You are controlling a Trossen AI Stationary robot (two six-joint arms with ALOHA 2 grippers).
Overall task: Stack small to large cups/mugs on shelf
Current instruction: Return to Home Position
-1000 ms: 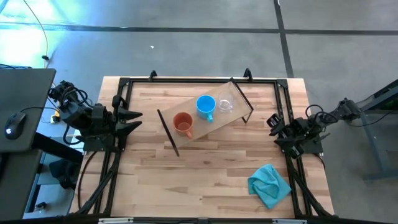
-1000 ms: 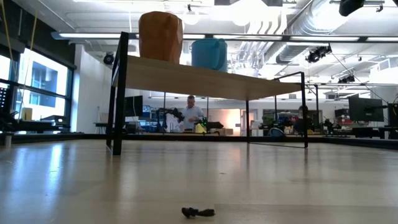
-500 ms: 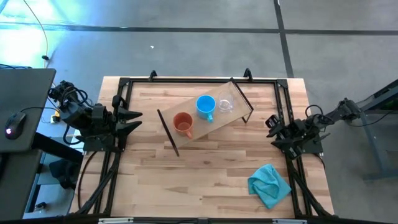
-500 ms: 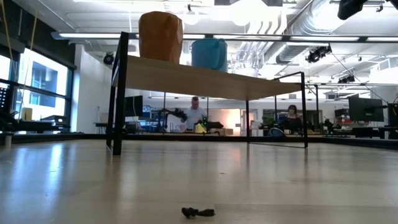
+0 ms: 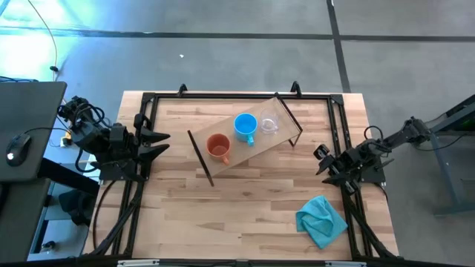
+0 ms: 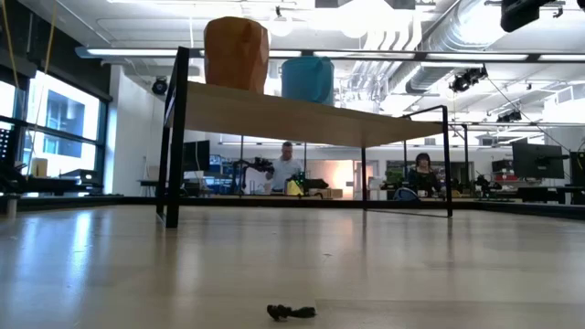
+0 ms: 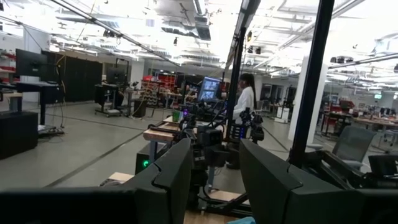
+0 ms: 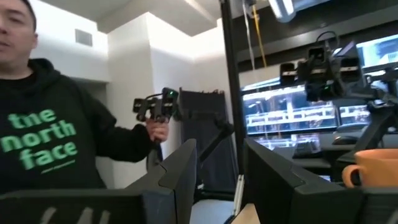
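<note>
- I am reading the stacking work as not yet done: all three vessels are standing side by side on the long light-wood shelf with thin black metal end frames (image 5: 239,153), and none is resting on the tabletop around it.
- The small clear see-through cup (image 5: 269,122) is standing nearest one end frame of the shelf, the bright blue handled mug (image 5: 246,125) is standing just beside it toward the shelf's middle, and the orange-brown handled mug (image 5: 218,146) is standing nearest the opposite end frame.
- I am judging this row to run small to large along the board. I cannot tell whether the clear cup and the blue mug are touching.
- The low view is confirming the orange-brown mug and the blue mug upright on top of the board; the clear cup cannot be made out there.
- What is left, by my judgement, is stacking the three vessels.
- I am holding my left gripper (image 5: 165,142) off the shelf's orange-mug end, well apart from it, with the fingers spread and nothing between them.
- I am holding my right gripper (image 5: 319,161) off the shelf's clear-cup end, well apart from the board, fingers likewise spread and empty.
- The right wrist view is showing the orange-brown mug far beyond my fingers, not between them.
- A crumpled teal cloth (image 5: 321,220) is lying on the tabletop, well apart from the shelf and beyond my right gripper. It is no part of the stack.
</note>
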